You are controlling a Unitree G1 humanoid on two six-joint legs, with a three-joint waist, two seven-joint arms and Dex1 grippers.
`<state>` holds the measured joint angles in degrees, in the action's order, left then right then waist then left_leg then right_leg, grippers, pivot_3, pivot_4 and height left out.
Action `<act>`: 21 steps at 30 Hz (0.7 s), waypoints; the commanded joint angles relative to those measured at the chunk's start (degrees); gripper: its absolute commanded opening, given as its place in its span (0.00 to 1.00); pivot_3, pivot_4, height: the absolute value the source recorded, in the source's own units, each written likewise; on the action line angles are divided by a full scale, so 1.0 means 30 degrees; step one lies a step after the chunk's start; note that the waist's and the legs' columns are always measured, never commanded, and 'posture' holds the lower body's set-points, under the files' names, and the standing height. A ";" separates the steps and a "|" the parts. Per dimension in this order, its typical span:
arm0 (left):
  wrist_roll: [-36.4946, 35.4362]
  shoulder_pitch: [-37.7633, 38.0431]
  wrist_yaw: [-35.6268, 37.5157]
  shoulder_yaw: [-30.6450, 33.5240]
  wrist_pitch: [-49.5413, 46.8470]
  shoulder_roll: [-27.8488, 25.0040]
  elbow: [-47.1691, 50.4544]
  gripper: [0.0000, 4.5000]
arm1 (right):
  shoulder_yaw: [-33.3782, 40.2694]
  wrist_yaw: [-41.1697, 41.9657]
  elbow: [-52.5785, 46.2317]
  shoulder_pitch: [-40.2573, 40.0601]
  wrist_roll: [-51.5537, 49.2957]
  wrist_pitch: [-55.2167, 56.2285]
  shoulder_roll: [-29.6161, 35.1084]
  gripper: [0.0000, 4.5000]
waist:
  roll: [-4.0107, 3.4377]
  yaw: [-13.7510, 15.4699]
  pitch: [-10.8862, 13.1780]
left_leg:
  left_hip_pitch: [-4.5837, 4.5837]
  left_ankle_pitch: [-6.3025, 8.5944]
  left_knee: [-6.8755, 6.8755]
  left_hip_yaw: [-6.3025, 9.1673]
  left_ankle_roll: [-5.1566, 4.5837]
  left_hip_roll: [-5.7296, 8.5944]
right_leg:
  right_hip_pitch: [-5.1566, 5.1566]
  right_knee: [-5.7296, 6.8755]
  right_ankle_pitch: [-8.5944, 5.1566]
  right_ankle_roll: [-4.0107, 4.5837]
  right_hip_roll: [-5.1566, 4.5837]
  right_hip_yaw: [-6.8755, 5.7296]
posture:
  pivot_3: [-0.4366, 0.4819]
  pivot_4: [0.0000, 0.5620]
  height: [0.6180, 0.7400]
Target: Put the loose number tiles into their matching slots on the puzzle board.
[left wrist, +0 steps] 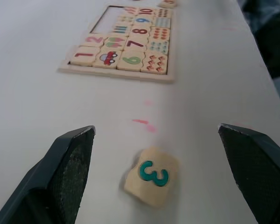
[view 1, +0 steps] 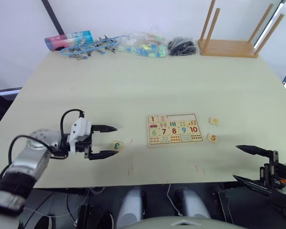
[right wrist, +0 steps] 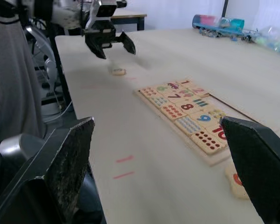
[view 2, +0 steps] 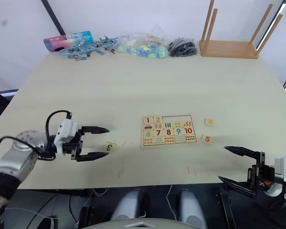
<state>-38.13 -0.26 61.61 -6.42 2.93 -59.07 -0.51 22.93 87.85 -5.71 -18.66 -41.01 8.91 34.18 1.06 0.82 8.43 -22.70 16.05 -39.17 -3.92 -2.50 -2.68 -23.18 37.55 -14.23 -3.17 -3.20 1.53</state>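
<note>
Left gripper: fingers spread wide, holding nothing, hovering low over the table with tips pointing toward the board.
Green 3 tile: lies flat on the table just beyond the left fingertips, nearer the lower finger in the head views; the left wrist view puts it between the two finger pads, touching neither, its digit turned nearly upside down relative to the board's.
Pink marks: short strokes on the tabletop past the 3 tile, between it and the board; plain in the left wrist view, faint in the head views.
Puzzle board: well ahead of the left fingers, lying flat; the red 1 tile and the pink 2 tile sit in the upper row at the end nearest the left gripper.
Empty slots: the rest of the upper row is bare recess, seen best from the head.
Right gripper: fingers wide apart and empty, held at the table's near edge, well apart from the board.
Orange 5 tile: loose on the table between the right fingertips and the board; the right wrist view shows part of it close to one finger.
Yellow 4 tile: loose just beyond the 5, beside the board's far end.
Far edge: upturned wooden stool, bags of small parts.
</note>
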 commanded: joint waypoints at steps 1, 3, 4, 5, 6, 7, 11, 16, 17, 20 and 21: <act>0.0017 0.2124 -0.4285 0.2434 -0.2956 0.0434 0.4410 0.99 | 0.0233 -0.0073 -0.0537 -0.0135 -0.0455 -0.0104 0.0087 1.00 | -0.0001 0.0062 0.0006 | 0.0004 0.0000 -0.0001 0.0006 0.0000 0.0009 | 0.0008 0.0005 -0.0004 0.0006 -0.0014 -0.0013 | 0.48 0.27 0.98; 0.0632 0.3680 -0.6299 0.3111 -0.4205 0.1008 0.6634 0.99 | 0.0331 -0.2106 -0.0874 -0.0668 0.0192 -0.1683 0.0505 1.00 | 0.0003 0.0051 0.0004 | 0.0005 -0.0001 -0.0004 0.0007 0.0000 0.0010 | 0.0016 -0.0006 -0.0013 0.0021 -0.0014 -0.0012 | 0.48 0.27 0.98; 0.0552 0.4240 -0.7436 0.3395 -0.5135 0.1440 0.7675 0.99 | 0.0450 -0.2527 -0.1138 -0.1023 0.0176 -0.2345 0.0778 1.00 | -0.0007 0.0030 0.0003 | 0.0010 0.0000 -0.0006 0.0002 0.0002 0.0012 | 0.0021 -0.0010 -0.0013 0.0023 -0.0011 -0.0010 | 0.48 0.27 0.98; 0.0843 0.4659 -0.8307 0.3583 -0.5780 0.1800 0.8542 0.99 | 0.0599 -0.2527 -0.1380 -0.1348 -0.0038 -0.2739 0.1012 1.00 | -0.0010 0.0046 0.0004 | 0.0009 0.0000 -0.0003 -0.0002 0.0002 0.0014 | 0.0024 -0.0015 -0.0014 0.0024 -0.0020 -0.0004 | 0.48 0.27 0.98; 0.1050 0.4993 -0.9388 0.3780 -0.6448 0.2343 0.9281 0.99 | 0.0799 -0.2271 -0.1566 -0.1728 -0.0258 -0.2844 0.1199 1.00 | -0.0009 0.0042 0.0004 | 0.0011 0.0000 0.0006 -0.0004 0.0002 0.0031 | 0.0023 -0.0017 -0.0014 0.0024 -0.0034 -0.0007 | 0.48 0.27 0.98; 0.1130 0.5236 -1.0408 0.3971 -0.7199 0.2875 0.9885 0.99 | 0.0956 -0.1994 -0.1685 -0.2014 -0.0431 -0.2792 0.1298 1.00 | -0.0015 0.0039 0.0005 | 0.0010 0.0001 0.0007 -0.0003 0.0003 0.0033 | 0.0023 -0.0023 -0.0014 0.0024 -0.0027 -0.0007 | 0.48 0.27 0.98; 0.1988 0.6074 -1.3613 0.4009 -0.9497 0.4910 1.2071 0.99 | 0.1232 -0.1489 -0.1833 -0.2174 -0.0724 -0.2065 0.0984 1.00 | -0.0009 0.0015 -0.0005 | 0.0021 0.0000 0.0010 0.0003 0.0002 0.0028 | 0.0032 -0.0044 -0.0015 0.0027 0.0015 0.0003 | 0.48 0.27 0.98; 0.3210 0.6149 -1.5971 0.3238 -1.1643 0.6956 1.3350 0.99 | 0.1109 -0.1527 -0.1819 -0.2006 -0.0571 -0.1824 0.0753 1.00 | -0.0001 0.0005 -0.0006 | 0.0028 0.0000 0.0010 -0.0009 0.0002 0.0030 | 0.0034 -0.0050 -0.0015 0.0027 0.0033 0.0017 | 0.48 0.27 0.98; 0.3471 0.6183 -1.6245 0.3029 -1.1967 0.7274 1.3546 0.99 | 0.1123 -0.1510 -0.1783 -0.1985 -0.0568 -0.1806 0.0769 1.00 | -0.0001 0.0013 -0.0007 | 0.0027 0.0000 0.0009 -0.0010 0.0002 0.0035 | 0.0035 -0.0050 -0.0015 0.0027 0.0032 0.0017 | 0.48 0.27 0.98; 0.4193 0.6472 -1.7276 0.2578 -1.2900 0.8297 1.4152 0.99 | 0.1190 -0.1431 -0.1598 -0.1885 -0.0528 -0.1754 0.0843 1.00 | 0.0001 0.0022 -0.0008 | 0.0022 0.0000 0.0009 -0.0008 0.0001 0.0051 | 0.0035 -0.0057 -0.0015 0.0027 0.0030 0.0018 | 0.48 0.27 0.98; 0.4389 0.6594 -1.7413 0.2335 -1.3084 0.8545 1.4368 0.99 | 0.1231 -0.1425 -0.1539 -0.1818 -0.0532 -0.1770 0.0882 1.00 | 0.0006 0.0018 -0.0007 | 0.0022 0.0000 0.0010 -0.0009 0.0001 0.0049 | 0.0034 -0.0061 -0.0015 0.0027 0.0029 0.0022 | 0.48 0.27 0.98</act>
<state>-26.26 19.06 10.69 1.21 -35.44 -33.93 39.10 24.86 83.28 -10.04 -24.20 -41.81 2.82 36.48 1.08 0.87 8.41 -22.64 16.05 -39.14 -3.95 -2.50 -2.54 -23.08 37.37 -14.28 -3.08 -3.12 1.60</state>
